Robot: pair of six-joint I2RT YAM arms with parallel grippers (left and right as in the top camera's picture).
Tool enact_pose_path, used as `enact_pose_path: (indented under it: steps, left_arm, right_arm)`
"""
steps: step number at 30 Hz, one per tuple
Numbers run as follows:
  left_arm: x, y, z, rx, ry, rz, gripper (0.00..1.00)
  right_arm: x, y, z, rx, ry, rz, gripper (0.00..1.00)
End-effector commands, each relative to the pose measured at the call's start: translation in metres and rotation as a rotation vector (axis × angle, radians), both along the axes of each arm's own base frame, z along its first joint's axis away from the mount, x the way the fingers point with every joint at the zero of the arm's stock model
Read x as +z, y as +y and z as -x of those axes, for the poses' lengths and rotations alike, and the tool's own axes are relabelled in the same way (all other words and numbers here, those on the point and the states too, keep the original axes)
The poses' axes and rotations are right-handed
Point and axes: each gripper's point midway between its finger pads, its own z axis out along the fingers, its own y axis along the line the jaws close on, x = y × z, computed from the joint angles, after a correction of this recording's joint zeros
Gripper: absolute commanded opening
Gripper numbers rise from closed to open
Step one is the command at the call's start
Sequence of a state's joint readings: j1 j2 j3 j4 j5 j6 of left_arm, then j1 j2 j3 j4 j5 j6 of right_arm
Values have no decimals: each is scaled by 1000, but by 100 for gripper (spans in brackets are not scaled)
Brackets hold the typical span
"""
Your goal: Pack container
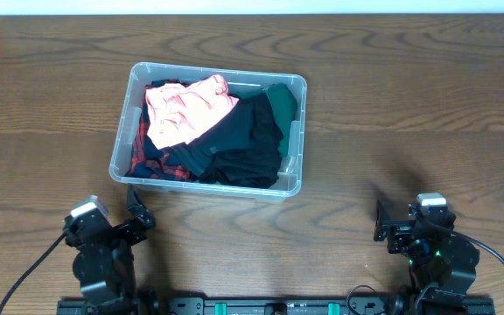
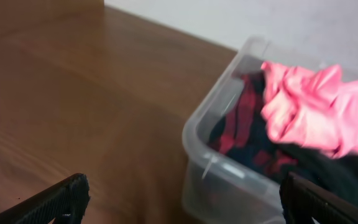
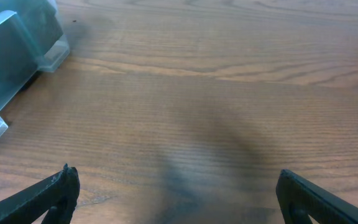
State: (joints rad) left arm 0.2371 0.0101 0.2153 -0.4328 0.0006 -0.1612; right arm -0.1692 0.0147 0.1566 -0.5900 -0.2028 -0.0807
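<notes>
The clear plastic container stands on the table left of centre. It holds a pink garment, a red-and-black plaid garment, a black garment and a dark green one. In the left wrist view the container's near corner shows with the pink garment and the plaid one inside. My left gripper is open and empty, just in front of the container's near left corner. My right gripper is open and empty over bare wood, right of the container.
The wooden table stretches around the container. A pale wall runs behind the table's far edge. Both arm bases sit on a rail at the front edge.
</notes>
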Motion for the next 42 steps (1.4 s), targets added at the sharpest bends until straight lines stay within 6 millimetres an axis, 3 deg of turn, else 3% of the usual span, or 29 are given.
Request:
enact_pose_path:
  steps: [1, 6, 42]
  left_arm:
    - [-14, -2, -2, -10, 20, 12, 98]
    - [-38, -2, -4, -11, 64, 22, 98]
    - [-38, -2, -4, -29, 78, -26, 98]
  right_arm:
    - [1, 1, 0, 5, -5, -2, 99]
    - [1, 1, 0, 5, -5, -2, 99]
    - [1, 1, 0, 5, -5, -2, 99]
